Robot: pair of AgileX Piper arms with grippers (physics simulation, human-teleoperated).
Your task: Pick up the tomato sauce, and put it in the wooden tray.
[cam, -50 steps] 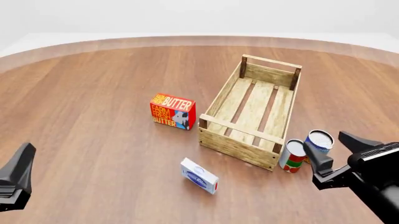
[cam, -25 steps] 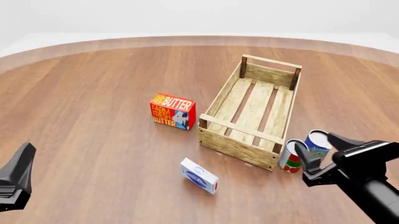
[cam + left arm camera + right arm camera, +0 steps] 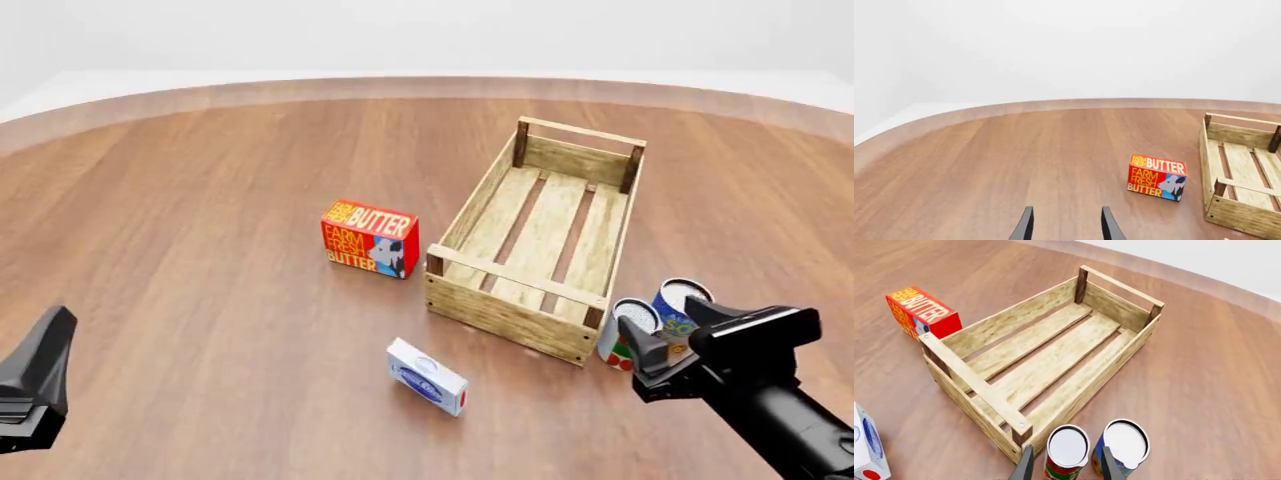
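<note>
My right end effector (image 3: 1062, 466) is lowered over the tomato sauce can (image 3: 1067, 452), fingers apart, one on each side of it and not yet clamped. The can stands upright on the bench (image 3: 200, 180), just beside the near right corner of the wooden tray (image 3: 539, 236). A blue can (image 3: 1123, 446) stands just beside it on the far side from the tray; whether the two cans touch cannot be resolved.

Risks:
- The finger (image 3: 1106, 465) between the two cans has little clearance; it may strike the blue can and topple it.
- Closing off-centre may tip or squeeze out the round can.
- A low lift may catch the tray wall.

My left end effector (image 3: 1065, 226) is idle, fingers apart, holding nothing.
</note>
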